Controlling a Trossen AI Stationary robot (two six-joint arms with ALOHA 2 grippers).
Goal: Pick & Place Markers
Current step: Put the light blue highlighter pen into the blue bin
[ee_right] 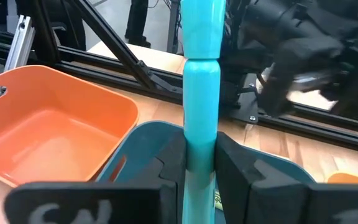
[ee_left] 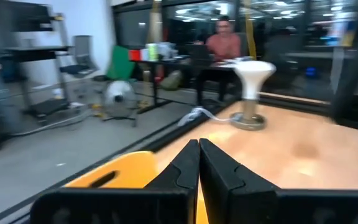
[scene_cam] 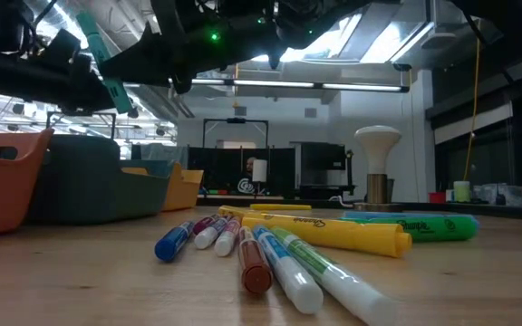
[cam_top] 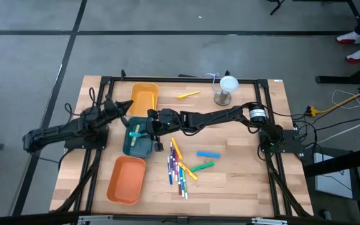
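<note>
Between the right gripper's (ee_right: 201, 163) fingers a teal marker (ee_right: 201, 81) is clamped upright | directly beneath: dark teal tray (ee_right: 143, 142) | beside it: orange tray (ee_right: 48, 134) | farther off: loose markers (cam_top: 179, 164) on table (cam_top: 242, 175) | left gripper (ee_left: 199, 163) pressed closed, empty, over yellow tray (cam_top: 144, 98).

— What lies on your tabletop (cam_top: 242, 169)?

— Three trays (cam_top: 139, 140) in a row on your left. Right of them, a cluster of markers (cam_top: 179, 167); one marker (cam_top: 188, 95) lies far back beside a stand (cam_top: 224, 89).

— And above the middle tray?

— Your right pincer (cam_top: 139, 130), holding a marker (ee_right: 201, 81).
</note>
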